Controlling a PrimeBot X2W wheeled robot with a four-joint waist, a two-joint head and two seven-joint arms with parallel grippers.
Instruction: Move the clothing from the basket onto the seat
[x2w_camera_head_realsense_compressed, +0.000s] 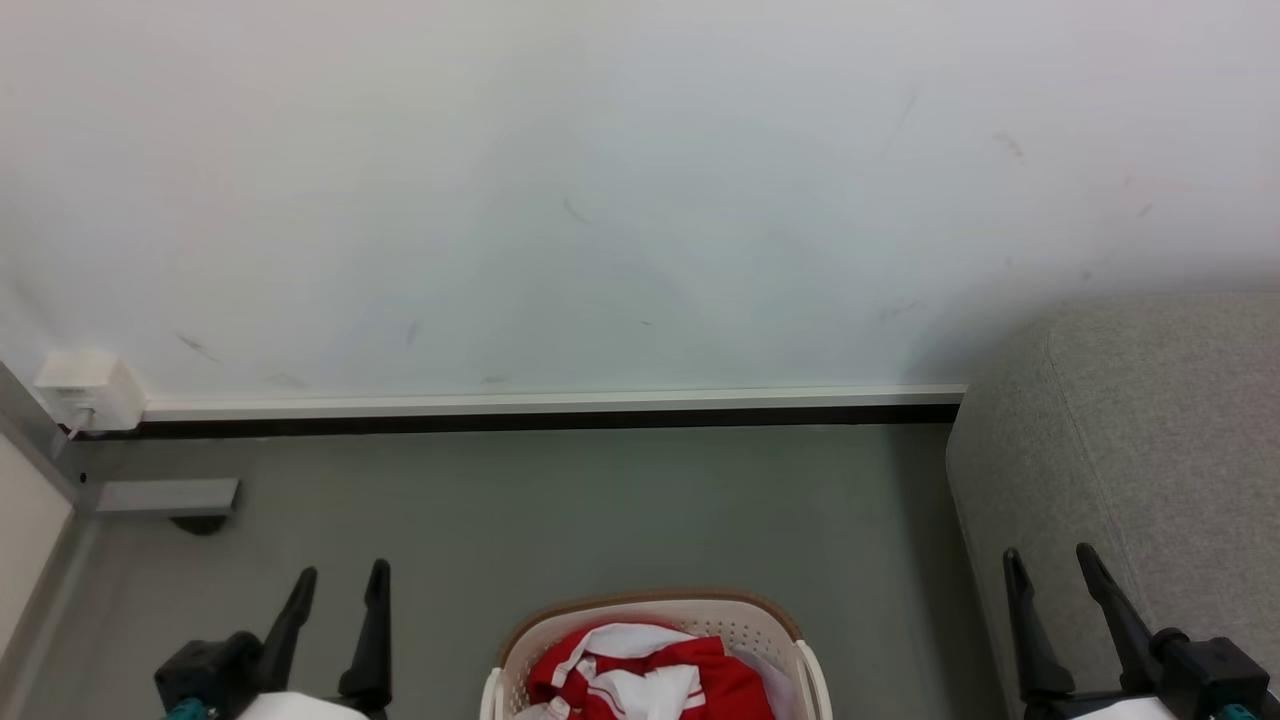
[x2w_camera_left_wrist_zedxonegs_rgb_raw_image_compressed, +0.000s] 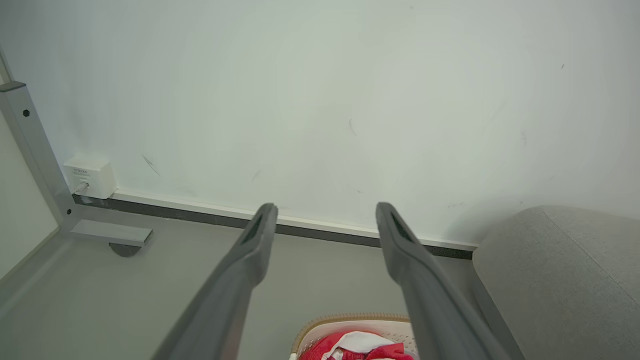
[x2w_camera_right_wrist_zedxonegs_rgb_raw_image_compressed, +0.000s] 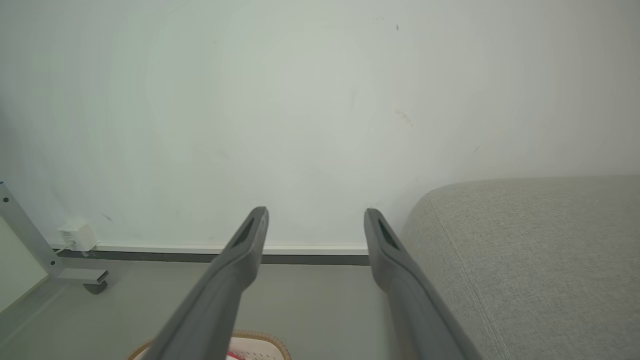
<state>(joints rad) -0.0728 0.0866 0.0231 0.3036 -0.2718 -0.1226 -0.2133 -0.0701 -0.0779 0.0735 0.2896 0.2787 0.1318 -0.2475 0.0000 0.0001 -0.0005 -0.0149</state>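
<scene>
At six o'clock in the head view, on the grey floor (x2w_camera_head_realsense_compressed: 600, 500), the basket (x2w_camera_head_realsense_compressed: 650, 602) sits midway between the two arms. The clothing (x2w_camera_head_realsense_compressed: 650, 672) lies bunched inside it, red with white trim, and none of it hangs over the rim. The seat (x2w_camera_head_realsense_compressed: 1150, 450) stands at three to four o'clock, near the basket, so the carry should be a short one to the robot's right. The left tool (x2w_camera_head_realsense_compressed: 344, 570) at seven o'clock and the right tool (x2w_camera_head_realsense_compressed: 1048, 553) at five o'clock are both spread wide and empty. Their fingers point toward the wall (x2w_camera_head_realsense_compressed: 600, 200) at twelve, clear of the clothing. This reads as a ready pose flanking the basket: nothing is gripped and the task looks unstarted. The right tool hangs in front of the seat's rounded corner; whether it touches the fabric I cannot tell.
</scene>
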